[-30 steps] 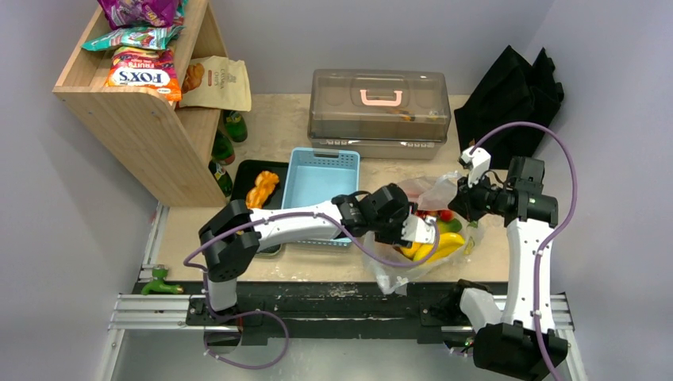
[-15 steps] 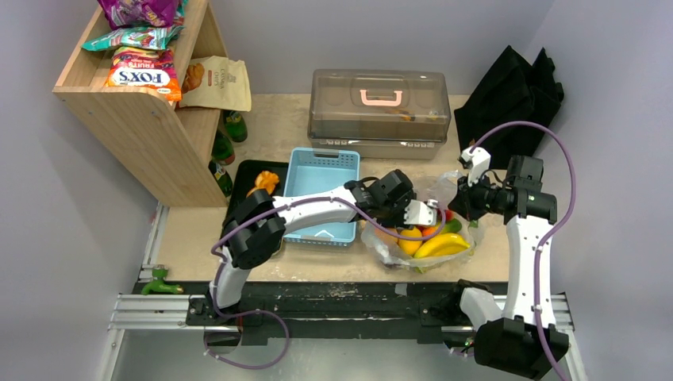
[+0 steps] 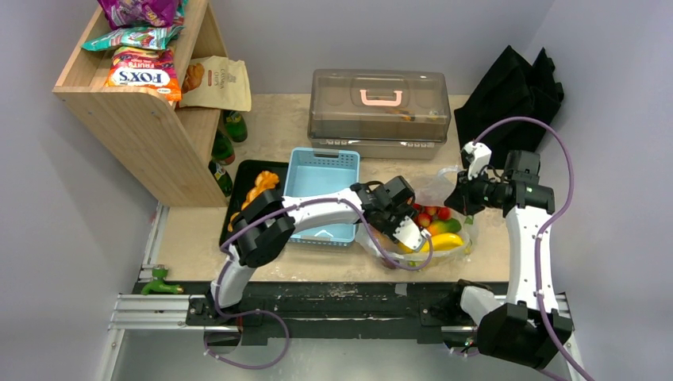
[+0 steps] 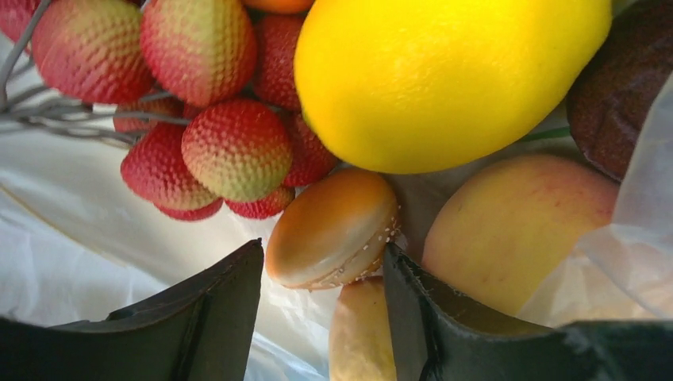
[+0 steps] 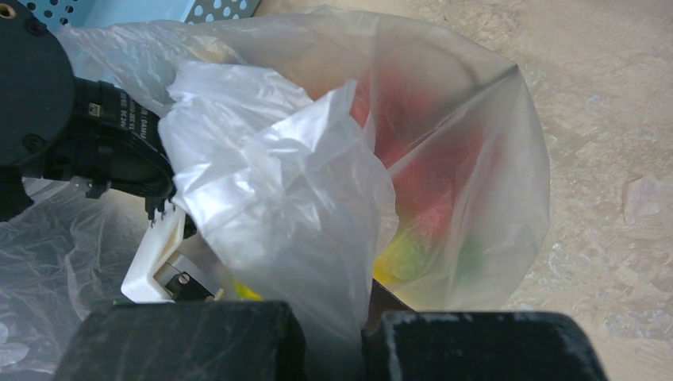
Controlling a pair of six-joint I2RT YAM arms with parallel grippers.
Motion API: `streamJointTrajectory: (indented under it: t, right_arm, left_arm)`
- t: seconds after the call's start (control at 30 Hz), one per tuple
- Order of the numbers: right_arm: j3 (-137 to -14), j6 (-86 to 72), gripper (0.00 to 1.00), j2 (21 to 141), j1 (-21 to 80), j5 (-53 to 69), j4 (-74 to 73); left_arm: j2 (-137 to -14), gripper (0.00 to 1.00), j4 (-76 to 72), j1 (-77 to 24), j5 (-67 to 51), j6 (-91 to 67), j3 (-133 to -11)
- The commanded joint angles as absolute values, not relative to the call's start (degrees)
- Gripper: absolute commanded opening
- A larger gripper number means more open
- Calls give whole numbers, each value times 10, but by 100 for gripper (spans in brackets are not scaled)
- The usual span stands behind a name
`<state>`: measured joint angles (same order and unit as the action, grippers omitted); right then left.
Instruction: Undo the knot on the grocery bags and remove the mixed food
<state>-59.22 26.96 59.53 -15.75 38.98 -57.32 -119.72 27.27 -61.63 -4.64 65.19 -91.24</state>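
Note:
The clear grocery bag [image 3: 441, 189] lies open at the table's front right, holding a banana [image 3: 446, 240] and red fruits [image 3: 429, 216]. My left gripper [image 3: 411, 236] reaches inside it. In the left wrist view its jaws [image 4: 323, 246] stand open around a small golden bun [image 4: 329, 226]; the right finger touches the bun, the left one stands just off it. A lemon [image 4: 444, 75], red fruits [image 4: 230, 147] and a peach [image 4: 516, 226] lie behind. My right gripper [image 5: 333, 337] is shut on the bag's bunched plastic [image 5: 278, 182], holding it up. The knot is out of view.
A blue basket [image 3: 324, 171] sits left of the bag, beside a black tray [image 3: 240, 178] carrying braided bread [image 3: 262, 189]. Behind stand a clear lidded box [image 3: 379, 111], a wooden shelf [image 3: 151, 119] with snack packs, green bottles [image 3: 222, 147] and a black fabric bag [image 3: 512, 87].
My left gripper has pushed deeper into the bag. The right gripper has held the bag's edge nearly still.

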Motion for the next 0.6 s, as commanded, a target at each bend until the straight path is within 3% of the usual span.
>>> streamJointTrajectory:
  t: [0.0, 0.2, 0.37, 0.57]
  right_arm:
    - [-619, 251, 0, 599, -153, 403, -552]
    - [-625, 249, 0, 602, -152, 398, -553]
    - [-630, 253, 0, 601, -150, 389, -559]
    - [-618, 252, 0, 592, -151, 388, -549]
  left_arm:
    - [-1241, 55, 349, -610, -62, 756, -949]
    - [-1283, 53, 380, -605, -70, 815, -977]
    - [-1288, 28, 379, -604, -86, 811, -990]
    - [-1197, 5, 313, -597, -143, 706, -981]
